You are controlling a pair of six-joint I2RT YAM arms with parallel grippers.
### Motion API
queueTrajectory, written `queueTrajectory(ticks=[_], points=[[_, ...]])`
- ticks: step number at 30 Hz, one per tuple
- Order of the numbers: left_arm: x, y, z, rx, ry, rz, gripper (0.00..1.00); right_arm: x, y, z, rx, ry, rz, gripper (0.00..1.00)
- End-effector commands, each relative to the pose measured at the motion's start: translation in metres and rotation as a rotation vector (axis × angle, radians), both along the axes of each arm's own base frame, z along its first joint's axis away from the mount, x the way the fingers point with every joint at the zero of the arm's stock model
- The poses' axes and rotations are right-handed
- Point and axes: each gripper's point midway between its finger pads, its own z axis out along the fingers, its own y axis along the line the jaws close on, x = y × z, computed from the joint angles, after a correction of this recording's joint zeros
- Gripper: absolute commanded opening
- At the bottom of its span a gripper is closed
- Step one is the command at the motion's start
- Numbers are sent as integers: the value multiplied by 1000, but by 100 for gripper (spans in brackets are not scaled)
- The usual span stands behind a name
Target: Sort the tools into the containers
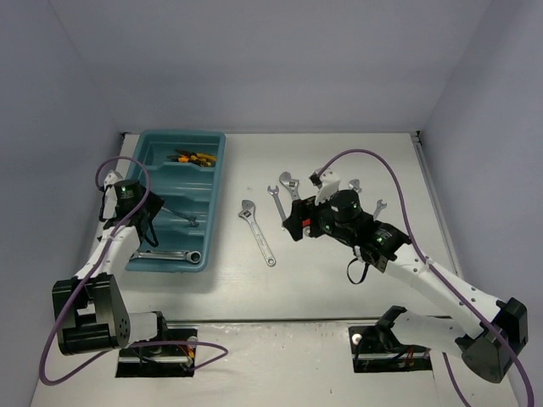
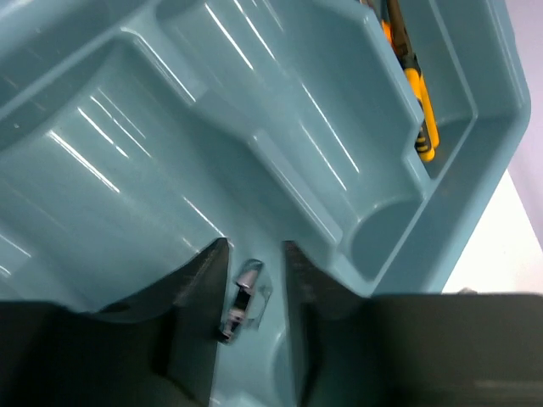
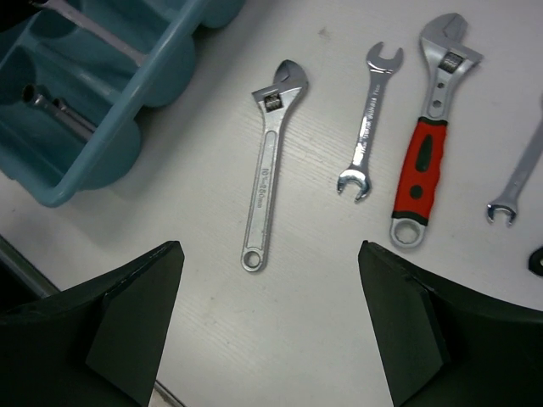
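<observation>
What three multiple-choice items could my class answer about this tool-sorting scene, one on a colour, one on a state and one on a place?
1. The tray is:
A red
B teal-blue
C white

2. The right claw is:
A open and empty
B shut on a wrench
C shut and empty

3. The red-handled wrench lies:
A in the tray
B on the table, to the right of the tray
C in the right claw

Answers:
1 B, its walls and rim are teal-blue in every view.
2 A, its fingers stand wide apart with only the table between them.
3 B, it rests flat on the white surface among the other wrenches.
</observation>
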Motion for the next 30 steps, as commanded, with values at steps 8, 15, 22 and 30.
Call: queueTrajectory(ticks=[8, 15, 22, 30], points=[[6, 11, 25, 76, 10, -18, 53, 63, -105, -28, -46, 125, -507, 76], [-10, 22, 44, 167, 77, -23, 70, 85, -172, -54, -81, 237, -763, 75], [-12, 20, 32, 174, 179, -73, 76, 97, -200, -84, -111, 325, -897, 75], [-20, -8, 64, 213, 186, -263, 76, 109, -255, -120, -172, 429, -1060, 71]])
